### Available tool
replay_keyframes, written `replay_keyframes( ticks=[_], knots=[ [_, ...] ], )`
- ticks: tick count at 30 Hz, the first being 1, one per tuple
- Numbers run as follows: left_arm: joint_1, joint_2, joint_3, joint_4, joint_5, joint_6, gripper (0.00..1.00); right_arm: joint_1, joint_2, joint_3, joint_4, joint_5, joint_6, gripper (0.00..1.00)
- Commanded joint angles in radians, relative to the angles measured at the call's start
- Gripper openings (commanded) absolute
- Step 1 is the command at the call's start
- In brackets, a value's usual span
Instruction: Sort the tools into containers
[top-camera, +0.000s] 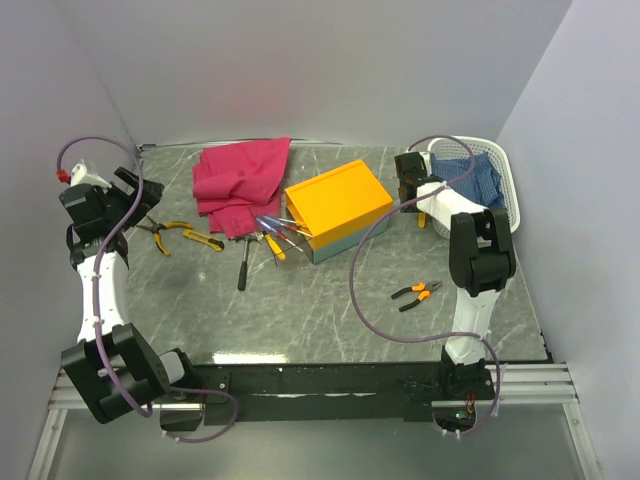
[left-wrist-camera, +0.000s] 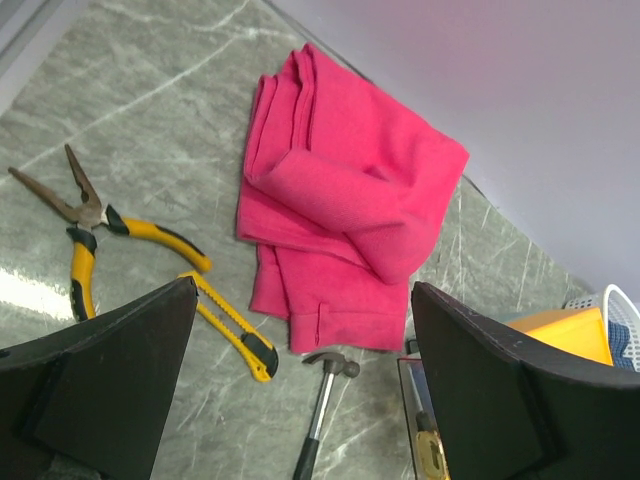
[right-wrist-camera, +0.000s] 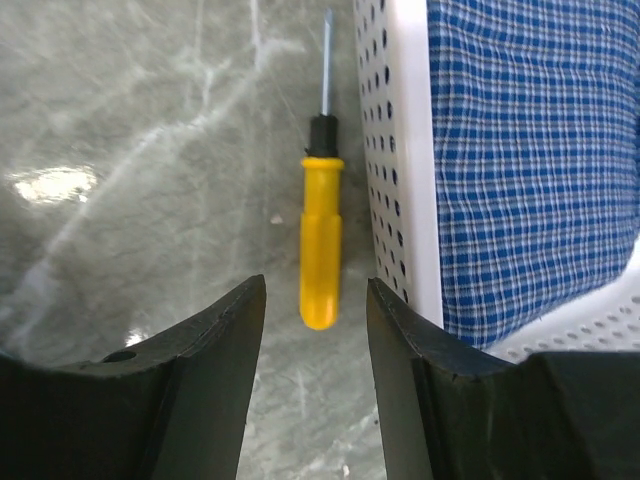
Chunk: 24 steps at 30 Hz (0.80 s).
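Overhead, the right arm is folded high, its wrist reaching toward ten o'clock, and the right gripper points down with jaws apart, holding nothing. The yellow screwdriver lies flat on the table in line with that gap, tip toward twelve, the white basket just beside it at three o'clock. The left gripper hangs wide open and empty at ten o'clock, looking down on the yellow-black pliers and hammer. Markings on the tools are too small to read
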Motion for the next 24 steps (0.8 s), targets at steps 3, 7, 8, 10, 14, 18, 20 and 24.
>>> replay_keyframes(
  ticks=[3, 7, 8, 10, 14, 18, 20, 24],
  knots=[
    [0.005, 0.009, -0.007, 0.059, 0.032, -0.029, 0.95, 0.007, 0.024, 0.033, -0.01, 0.078, 0.025, 0.53],
    [0.005, 0.019, 0.002, 0.062, 0.035, -0.038, 0.95, 0.003, 0.029, 0.028, -0.033, 0.026, 0.063, 0.53],
    [0.003, 0.024, 0.007, 0.062, 0.035, -0.038, 0.95, 0.003, 0.031, 0.031, -0.039, 0.003, 0.073, 0.53],
    [0.003, 0.032, 0.014, 0.055, 0.033, -0.033, 0.94, 0.003, 0.04, 0.037, -0.044, -0.049, 0.082, 0.53],
    [0.005, 0.039, 0.022, 0.039, 0.026, -0.015, 0.94, -0.002, 0.077, 0.083, -0.053, -0.086, 0.096, 0.52],
    [0.005, 0.043, 0.028, 0.033, 0.017, -0.009, 0.94, -0.008, 0.103, 0.128, -0.074, -0.094, 0.103, 0.52],
    [0.003, 0.043, 0.033, 0.027, 0.012, -0.004, 0.94, -0.01, 0.11, 0.137, -0.085, -0.047, 0.102, 0.52],
    [0.005, 0.049, 0.043, 0.024, 0.01, 0.001, 0.94, -0.02, 0.095, 0.117, -0.1, -0.034, 0.108, 0.52]
  ],
)
